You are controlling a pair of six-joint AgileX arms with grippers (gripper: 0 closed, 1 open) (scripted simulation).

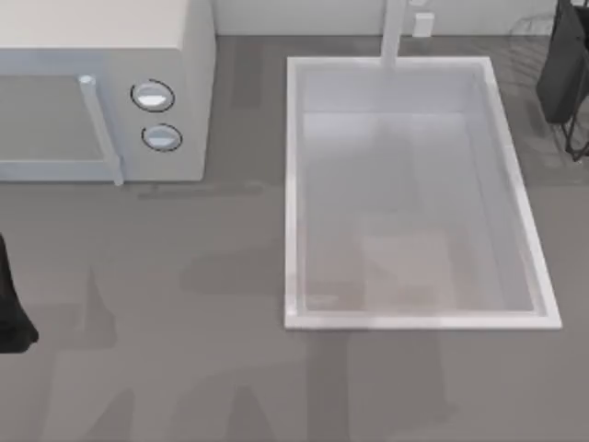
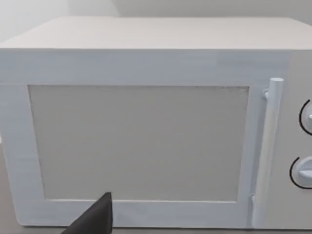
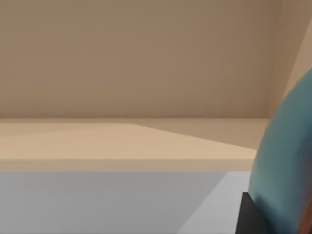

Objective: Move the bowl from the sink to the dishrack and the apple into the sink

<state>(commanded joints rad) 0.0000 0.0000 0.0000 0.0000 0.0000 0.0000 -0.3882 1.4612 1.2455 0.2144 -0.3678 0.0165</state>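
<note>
The white sink (image 1: 293, 184) lies right of the middle and holds nothing. The blue bowl (image 3: 287, 161) looms close in the right wrist view, with one dark finger (image 3: 251, 217) against its side. My right gripper (image 1: 563, 78) is held up in front of a wooden shelf, shut on the bowl. The bowl is outside the top view. The apple is out of view. My left gripper (image 1: 11, 308) sits parked at the left edge.
A white microwave (image 1: 101, 92) with two round knobs (image 1: 153, 96) stands at the back left, facing the left wrist camera. A white faucet post (image 1: 394, 32) rises behind the sink. Grey counter stretches in front of the microwave and the sink.
</note>
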